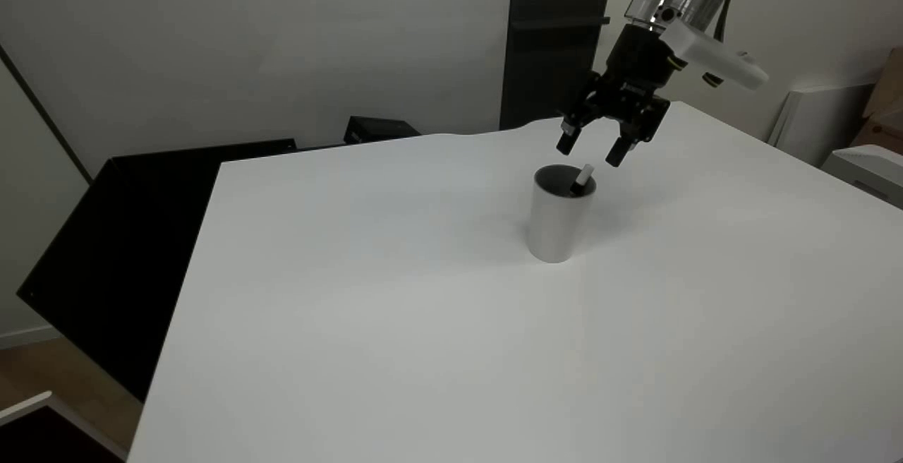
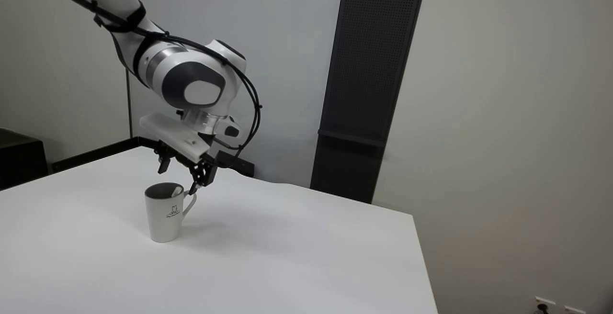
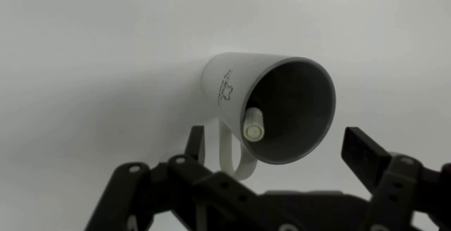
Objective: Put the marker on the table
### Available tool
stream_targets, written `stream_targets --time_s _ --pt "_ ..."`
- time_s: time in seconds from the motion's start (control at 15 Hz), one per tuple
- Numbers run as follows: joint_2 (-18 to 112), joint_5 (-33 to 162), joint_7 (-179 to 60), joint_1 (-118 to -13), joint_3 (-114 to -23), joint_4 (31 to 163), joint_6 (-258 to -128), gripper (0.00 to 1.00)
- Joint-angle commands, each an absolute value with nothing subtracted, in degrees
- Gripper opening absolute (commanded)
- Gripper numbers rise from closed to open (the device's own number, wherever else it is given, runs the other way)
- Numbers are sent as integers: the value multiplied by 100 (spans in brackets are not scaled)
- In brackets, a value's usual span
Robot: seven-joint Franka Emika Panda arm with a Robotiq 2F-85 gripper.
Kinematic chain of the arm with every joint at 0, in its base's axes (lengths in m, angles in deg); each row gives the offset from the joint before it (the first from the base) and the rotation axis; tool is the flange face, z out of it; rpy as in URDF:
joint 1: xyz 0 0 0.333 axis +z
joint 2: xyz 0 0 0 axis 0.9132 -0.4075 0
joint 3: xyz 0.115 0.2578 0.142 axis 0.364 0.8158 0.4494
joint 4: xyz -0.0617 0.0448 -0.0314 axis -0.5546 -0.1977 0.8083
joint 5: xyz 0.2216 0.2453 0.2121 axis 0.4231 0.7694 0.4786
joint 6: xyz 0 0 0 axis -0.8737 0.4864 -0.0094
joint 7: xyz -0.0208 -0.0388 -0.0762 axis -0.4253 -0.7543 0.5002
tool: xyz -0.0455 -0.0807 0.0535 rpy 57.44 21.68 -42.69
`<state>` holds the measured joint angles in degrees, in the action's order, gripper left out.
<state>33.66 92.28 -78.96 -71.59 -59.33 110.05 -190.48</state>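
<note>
Spanning most of an exterior view, the tabletop (image 1: 367, 322) is plain, white and matte. The arm (image 2: 163, 65) hangs over its far part in both exterior views. The mug (image 1: 554, 230) stands upright on the tabletop, lower than the jaws, its handle (image 3: 225, 146) on the jaws' side in the wrist view. The jaws are spread, with nothing held between their tips; in an exterior view one tip crosses the handle in the line of sight, and contact cannot be told. The marker (image 1: 584, 176), smallest item, is inside the mug; only a pale end and a dark band below it are exposed. Step in hand, as judged: approach to the marker, with grasp, extraction and placing outstanding. The next move appears to call for bringing the tips either side of the pale end, closing on it without catching the mug's wall, and drawing it out along its own axis before laying it down. Orientation: the long axis is steep but tilted, pale end upward and leaning right in both exterior views; in the wrist view that end faces the camera, at the mug's left, close to the handle. The lower end is hidden.
</note>
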Motion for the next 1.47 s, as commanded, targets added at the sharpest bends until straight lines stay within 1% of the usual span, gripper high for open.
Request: stream_targets --time_s 0.0,0.07,0.13,0.2,0.27,0.33,0.73,1.07,1.4 --pt "3437 9283 -7811 -7204 -5872 11104 -19129 100" --pt "3431 9274 -7813 -7200 -5873 11108 -19140 100" --pt "3430 9278 -7819 -7201 -5868 11115 -19151 95" --pt "3429 9280 -7825 -7203 -5864 11121 -19161 75" --pt "3430 9284 -7832 -7203 -5860 11130 -19172 71" --pt "3431 9283 -7833 -7203 -5857 11137 -19183 71" --pt "3452 9294 -7903 -7222 -5819 11193 -19272 33" --pt "3469 9275 -7939 -7227 -5809 11233 -19392 5" --pt "3561 9133 -7824 -7164 -5848 11142 -19300 6"
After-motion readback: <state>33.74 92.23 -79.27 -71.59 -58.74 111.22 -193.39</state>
